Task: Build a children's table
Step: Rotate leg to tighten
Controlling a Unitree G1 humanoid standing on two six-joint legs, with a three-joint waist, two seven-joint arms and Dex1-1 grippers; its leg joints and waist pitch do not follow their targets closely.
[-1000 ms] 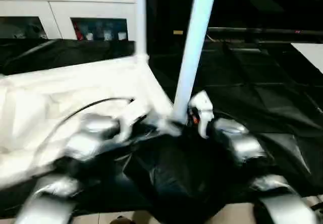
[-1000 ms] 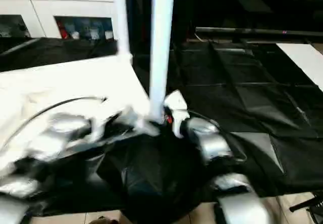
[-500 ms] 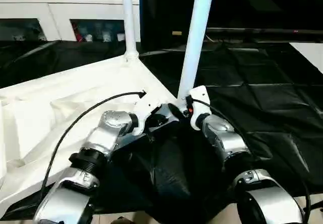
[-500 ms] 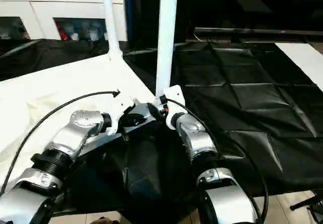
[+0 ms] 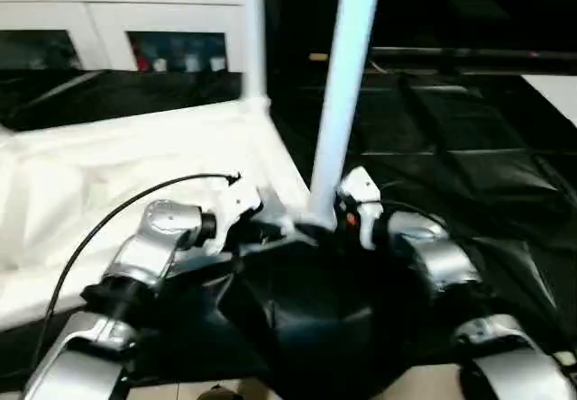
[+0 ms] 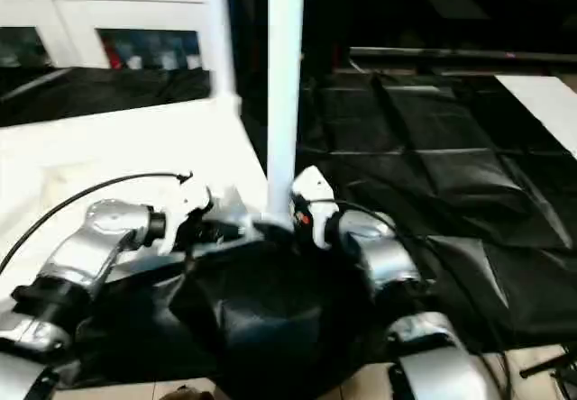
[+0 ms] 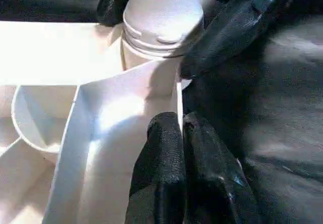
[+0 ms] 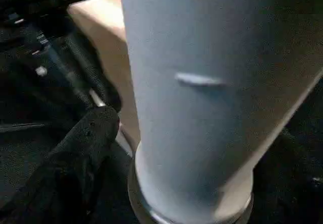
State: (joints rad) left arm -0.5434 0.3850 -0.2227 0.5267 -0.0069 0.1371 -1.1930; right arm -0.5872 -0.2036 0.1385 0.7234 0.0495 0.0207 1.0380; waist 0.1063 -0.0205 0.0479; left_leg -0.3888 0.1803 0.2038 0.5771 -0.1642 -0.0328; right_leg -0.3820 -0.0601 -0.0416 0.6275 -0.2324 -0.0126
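Note:
The children's table lies upside down on a black sheet, its white top [image 5: 117,175] showing ribs. One white leg [image 5: 344,94] stands upright in the near corner socket [image 7: 161,40], and a second leg [image 5: 253,40] stands at the far corner. My left gripper [image 7: 180,125] is shut, pinching the thin rim wall [image 7: 177,90] just beside that near socket. My right gripper [image 5: 332,218] sits at the base of the near leg [image 8: 202,82], its black fingers [image 8: 81,153] on either side of it with a small gap, open.
A white cabinet with glass doors [image 5: 117,22] runs along the back left. The black sheet [image 5: 469,166] covers the work table to the right, with a white panel [image 5: 554,89] at the far right. A crumpled fold of black sheet [image 5: 306,328] lies between my forearms.
The head views have swung a little and blurred. Both grippers stay at the near corner, and the near leg still stands upright in its socket.

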